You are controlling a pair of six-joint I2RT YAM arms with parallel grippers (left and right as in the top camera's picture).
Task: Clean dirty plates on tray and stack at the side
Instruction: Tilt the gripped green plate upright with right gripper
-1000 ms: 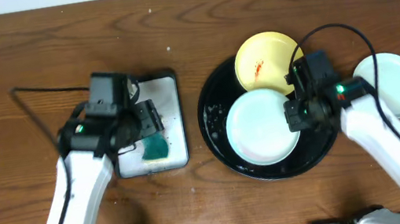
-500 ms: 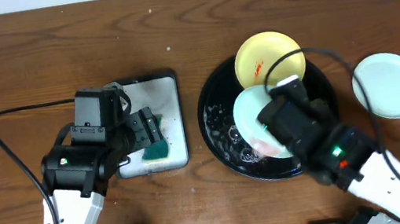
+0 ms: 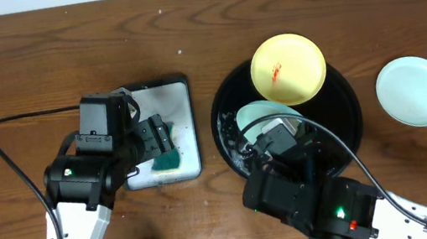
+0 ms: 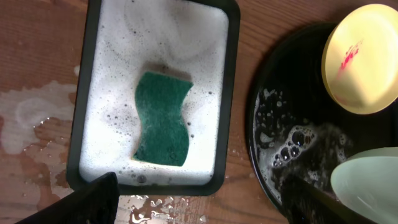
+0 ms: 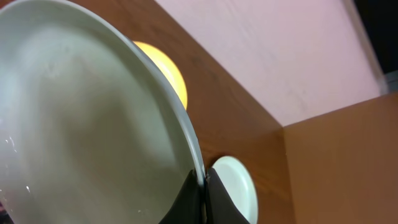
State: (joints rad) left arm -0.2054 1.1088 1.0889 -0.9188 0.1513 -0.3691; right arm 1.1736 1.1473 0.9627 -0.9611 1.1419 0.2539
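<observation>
Overhead, the black tray (image 3: 218,123) sits right of centre on the wooden worktop (image 3: 19,64). The yellow plate (image 3: 288,68), marked with a small red smear, rests at the tray's upper edge and overlaps the rim. Just below it, near the tray's middle, the held mint plate (image 3: 260,115) is tilted up on edge. It is largely covered by the right arm, which enters from the bottom of the frame.

The right wrist view shows the right claw (image 5: 202,194) clamped on that plate's rim, with the plate's pale face filling the left half of the frame. The second mint plate (image 3: 415,90) lies flat on the worktop at the right of the overhead frame, apart from the tray.

Left of centre, the small tray (image 3: 177,99) holds white foam and the teal sponge (image 3: 167,157). The left claw (image 3: 157,136) hovers over it. In the left wrist view its fingers (image 4: 93,199) stand wide apart at the bottom of the frame, and the sponge lies flat in the foam, untouched. Suds (image 4: 292,149) cover the black tray's floor near its left rim.
</observation>
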